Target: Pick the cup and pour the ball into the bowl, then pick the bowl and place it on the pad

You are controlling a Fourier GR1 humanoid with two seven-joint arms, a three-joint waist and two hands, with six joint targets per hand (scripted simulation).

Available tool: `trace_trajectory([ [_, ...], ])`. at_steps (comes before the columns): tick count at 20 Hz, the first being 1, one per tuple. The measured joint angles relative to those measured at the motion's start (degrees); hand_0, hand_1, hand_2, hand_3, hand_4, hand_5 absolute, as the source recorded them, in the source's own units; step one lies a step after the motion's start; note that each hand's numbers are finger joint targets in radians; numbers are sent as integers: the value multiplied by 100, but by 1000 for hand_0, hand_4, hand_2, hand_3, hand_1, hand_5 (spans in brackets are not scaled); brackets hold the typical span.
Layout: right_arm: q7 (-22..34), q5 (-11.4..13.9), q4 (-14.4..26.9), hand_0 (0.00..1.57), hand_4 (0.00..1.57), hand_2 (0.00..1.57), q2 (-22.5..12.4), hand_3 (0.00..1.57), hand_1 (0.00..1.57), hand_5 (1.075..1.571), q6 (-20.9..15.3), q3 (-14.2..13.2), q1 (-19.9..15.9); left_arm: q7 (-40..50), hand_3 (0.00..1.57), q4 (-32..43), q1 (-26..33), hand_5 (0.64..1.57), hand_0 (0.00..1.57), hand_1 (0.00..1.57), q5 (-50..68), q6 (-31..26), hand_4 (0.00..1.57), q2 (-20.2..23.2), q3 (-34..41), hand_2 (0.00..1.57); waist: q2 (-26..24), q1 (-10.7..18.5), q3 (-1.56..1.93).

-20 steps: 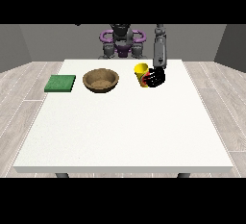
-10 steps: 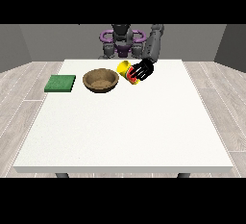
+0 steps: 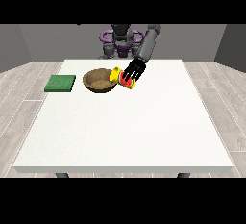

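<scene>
I see the hand at the view's right [image 3: 134, 70], fingers curled round the tilted yellow cup [image 3: 123, 78], its mouth seemingly over the brown wooden bowl's [image 3: 99, 80] right rim, upper centre of the white surface [image 3: 125, 127].

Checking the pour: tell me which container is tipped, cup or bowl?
The yellow cup, held tilted by the black hand beside the brown wooden bowl, which sits upright.

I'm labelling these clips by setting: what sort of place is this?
Probably a bare test room for tabletop handling, not a home: one large white table on grey plank flooring, plain grey walls, and only a bowl, cup and green pad laid out.
</scene>
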Motion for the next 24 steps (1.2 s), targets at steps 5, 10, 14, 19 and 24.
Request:
trace_trajectory([
  [5, -26, 27, 324, 0, 360, 0, -1, 0, 0, 1564, -11, -14, -172, 866, 1571, 466, -429, 1548, 1352, 1352, -1028, 403, 857, 31, -619, 1571, -121, 56, 5],
  [10, -63, 104, 700, 0, 384, 0, 60, 0, 0, 1566, 53, 94, -137, 1958, 1414, 1104, -758, 1470, 1308, 1308, -2240, 467, 954, -348, -1481, 1403, -462, 67, 11],
  [14, -218, 181, 993, 0, 381, 0, 124, 0, 0, 1565, 104, 100, 21, 2650, 1571, 1524, -896, 1490, 1469, 1469, -3131, 204, 982, -705, -2210, 1571, -761, 188, 12],
  [19, -246, 303, 1352, 0, 377, 0, 195, 0, 0, 1566, 37, 107, 150, 3332, 1571, 1884, -1204, 1498, 1503, 1503, -4178, -446, 1065, -931, -3138, 1571, -1190, 386, 13],
  [24, -497, 388, 1723, 0, 386, 0, 260, 0, 0, 1566, 122, 136, 126, 3910, 1571, 1501, -1276, 1511, 1497, 1497, -4787, -1339, 1051, -1129, -3710, 1571, -1277, 384, 5],
])
